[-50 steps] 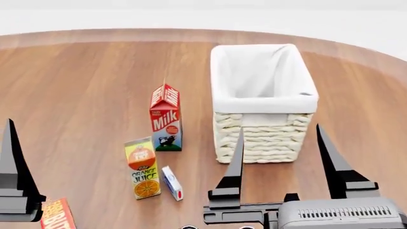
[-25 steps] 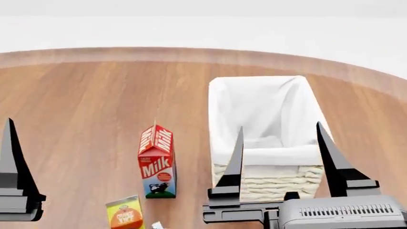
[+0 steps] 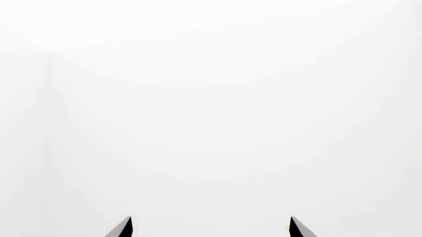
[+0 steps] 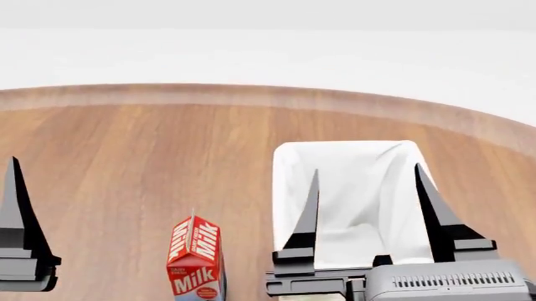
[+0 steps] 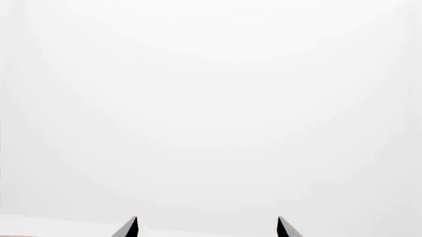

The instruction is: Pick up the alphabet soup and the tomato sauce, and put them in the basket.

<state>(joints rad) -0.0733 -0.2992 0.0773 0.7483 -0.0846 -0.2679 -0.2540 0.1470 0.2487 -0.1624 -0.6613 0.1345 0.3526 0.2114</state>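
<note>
The alphabet soup and the tomato sauce are both out of view. The cream basket [image 4: 339, 146] with its white cloth liner stands on the wooden table at the lower right of the head view, its woven wall mostly cut off. My right gripper [image 4: 367, 168] is open and empty, its two dark fingers standing in front of the basket. Of my left gripper, a single finger [image 4: 15, 213] shows at the left edge of the head view. The left wrist view shows that gripper [image 3: 211, 219] open against blank white. The right wrist view shows the right gripper [image 5: 207, 219] likewise.
A red milk carton [image 4: 195, 260] stands left of the basket, partly cut off by the frame's lower edge. The round wooden table [image 4: 125, 157] ends at a curved far edge [image 4: 251, 93], with white floor beyond it.
I have moved forward, and the head view with me: basket and milk carton slid down the frame, and the orange juice carton and small box dropped out of view. Both grippers stay open, unmoved in the frame.
</note>
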